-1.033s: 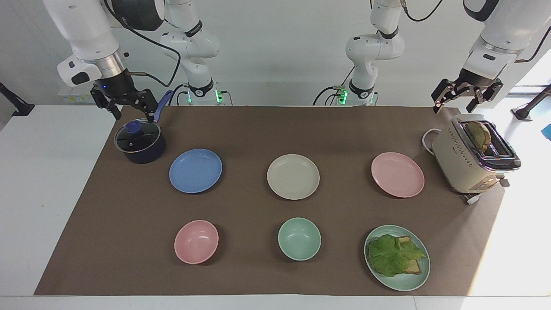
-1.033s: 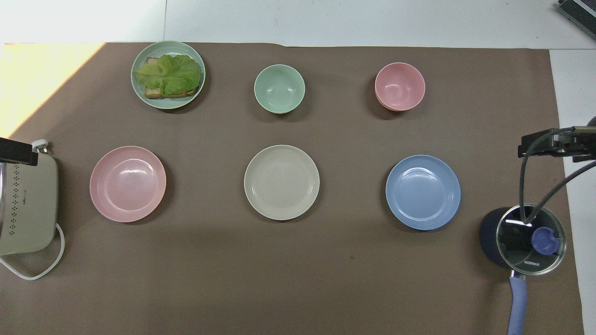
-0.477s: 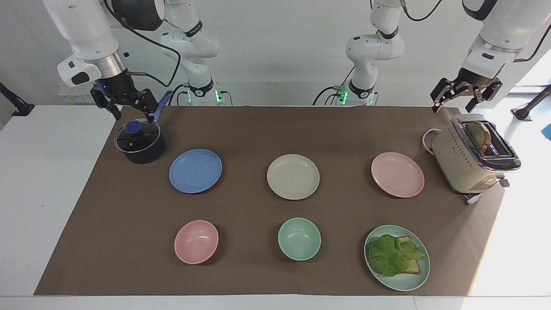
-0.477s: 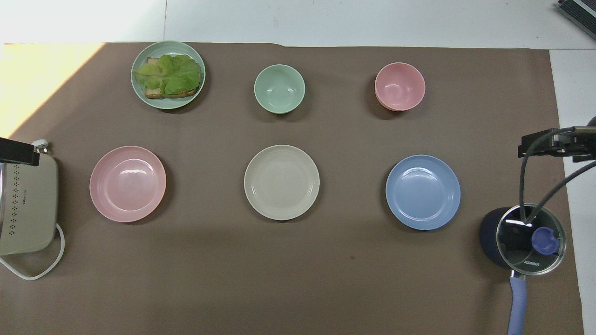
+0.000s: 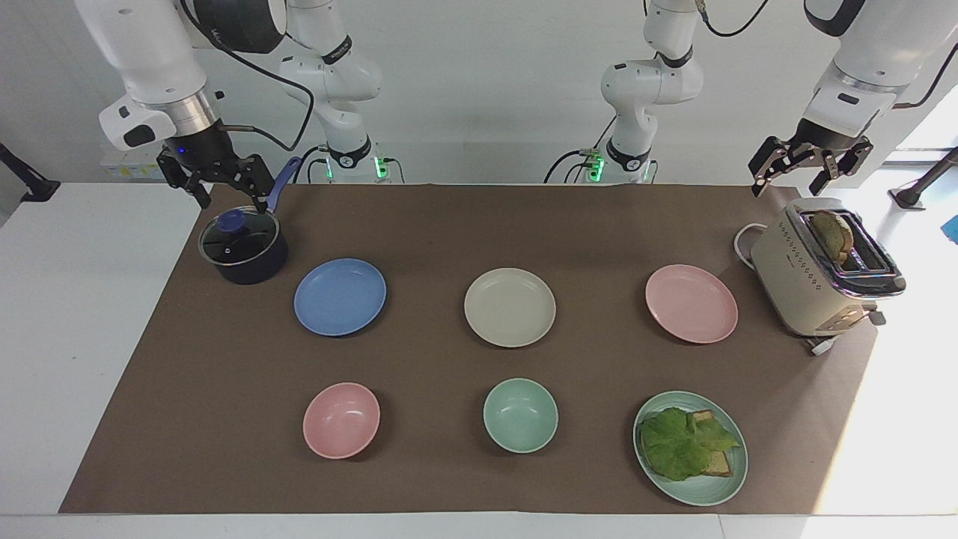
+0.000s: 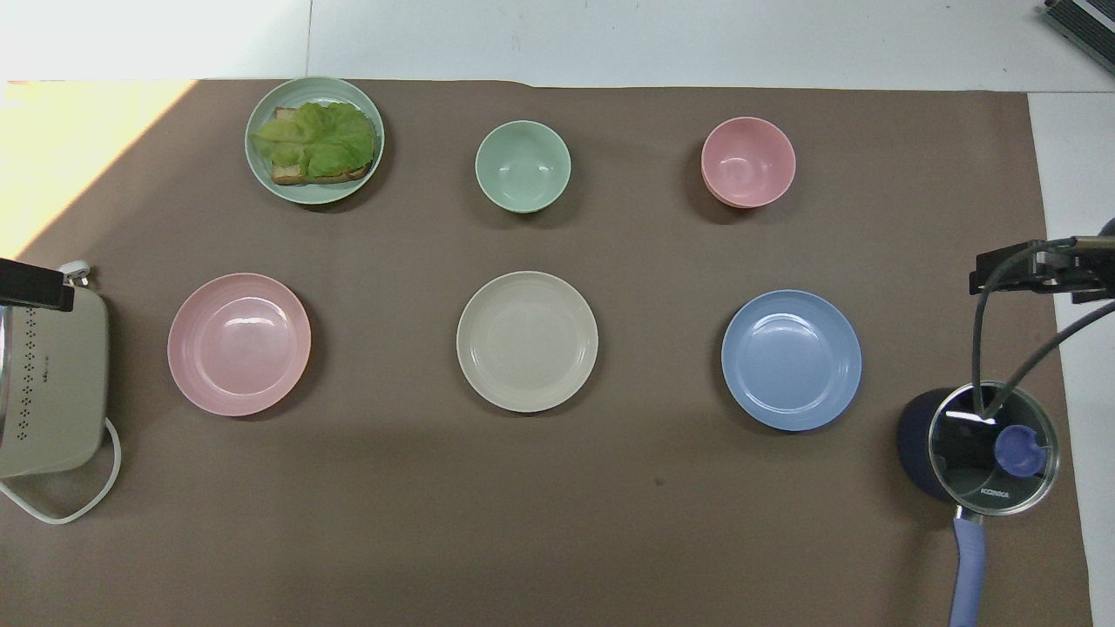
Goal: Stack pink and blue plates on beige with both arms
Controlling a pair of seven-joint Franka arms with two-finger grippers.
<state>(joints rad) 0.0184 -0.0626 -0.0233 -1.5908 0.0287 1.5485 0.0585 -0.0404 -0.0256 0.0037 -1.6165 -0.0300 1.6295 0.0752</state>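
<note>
Brown matting covers our surface (image 5: 464,224): the plain cream-beige plate (image 5: 510,307) sits central, flanked by the pale pink plate (image 5: 691,303) and medium blue plate (image 5: 340,296), one handy to each arm. Left gripper (image 5: 801,174) and right gripper (image 5: 221,189) hover with jaws released, empty.

White table (image 5: 90,314) carrying brown mat (image 5: 449,224); plates, bowls on mat

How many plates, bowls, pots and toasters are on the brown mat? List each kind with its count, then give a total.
Plates: 4: blue plate, beige plate, pink plate, green plate with food
Bowls: 2: pink bowl, green bowl
Pots: 1: lidded pot
Toasters: 1: toaster
Total: 8
</note>
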